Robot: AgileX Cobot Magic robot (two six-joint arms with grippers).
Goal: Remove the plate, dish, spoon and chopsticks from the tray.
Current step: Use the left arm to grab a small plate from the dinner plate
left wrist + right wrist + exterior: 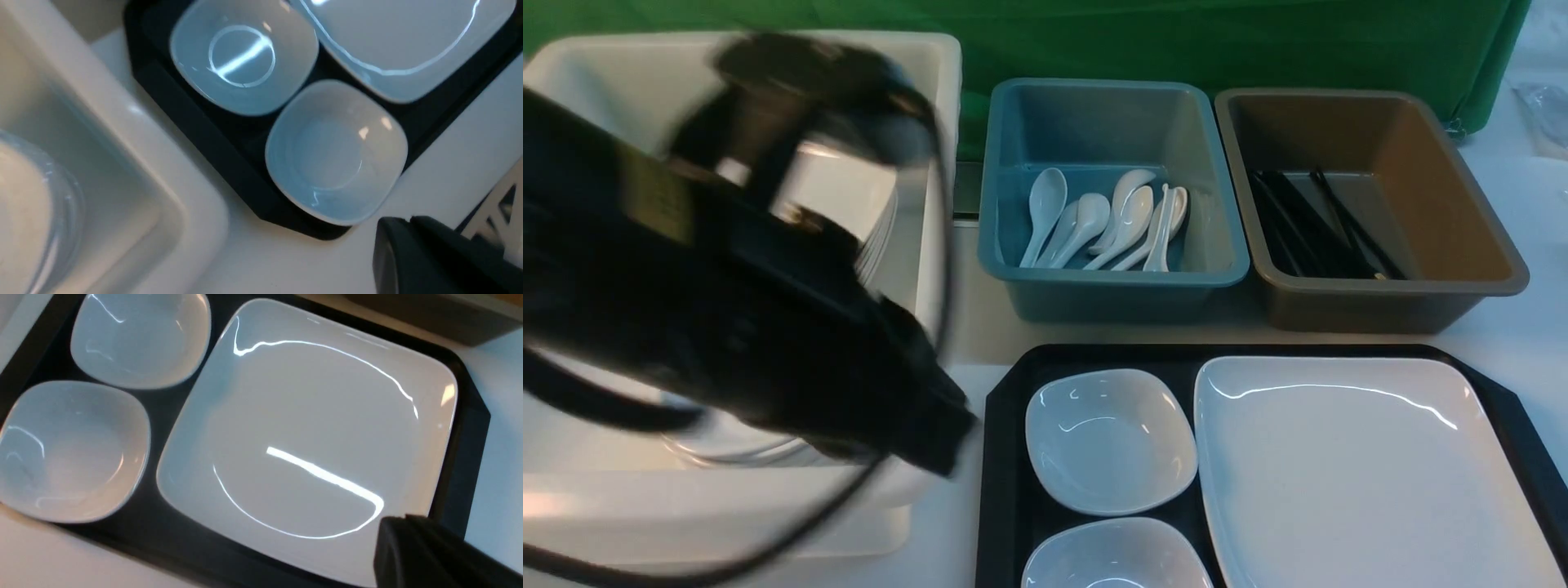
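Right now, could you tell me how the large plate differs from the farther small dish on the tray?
The plate is far wider than the dish. The plate is shallow and nearly flat; the dish is deeper, bowl-like. The plate fills the right side of the tray; the dish sits at its far left, with a second dish nearer. Both are glossy white, rounded-square and empty.

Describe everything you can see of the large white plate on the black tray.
The plate is large, glossy white and rounded-square, shallow with a gently raised rim; it looks like ceramic. It is empty, catching bright reflections. It lies flat on the right part of the black tray, filling most of it. A farther dish and a nearer dish, both small and white, sit close on its left; whether they touch it is unclear.
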